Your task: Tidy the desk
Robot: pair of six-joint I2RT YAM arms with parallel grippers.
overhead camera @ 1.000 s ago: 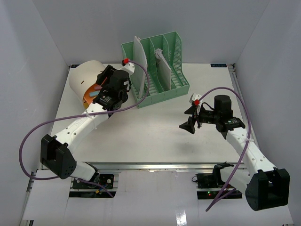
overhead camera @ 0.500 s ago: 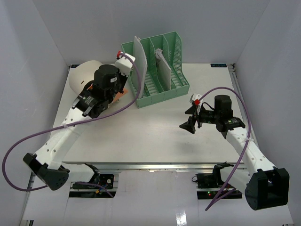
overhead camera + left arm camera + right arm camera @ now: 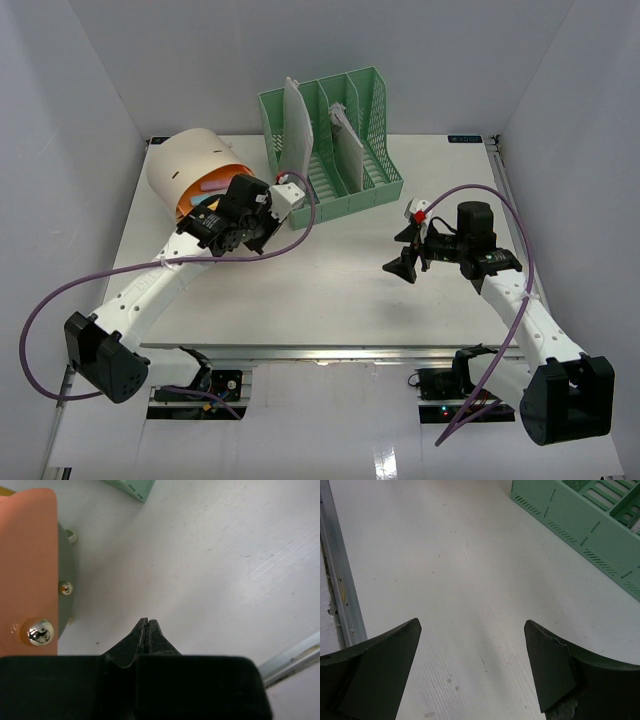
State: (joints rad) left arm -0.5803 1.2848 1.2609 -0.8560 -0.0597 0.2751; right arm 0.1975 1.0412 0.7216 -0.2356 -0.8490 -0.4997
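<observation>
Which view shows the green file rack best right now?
Top external: the whole green file rack shows, all its slots visible from above. Right wrist catches only part of its lower wall at the upper right; left wrist only a green corner at the top edge.

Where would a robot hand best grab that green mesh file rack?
On the green mesh file rack, probably the top edge of the right end wall, coming down from above. It stands upright, that wall is thin, and the slot beside it looks empty. The open right gripper is nearest.
</observation>
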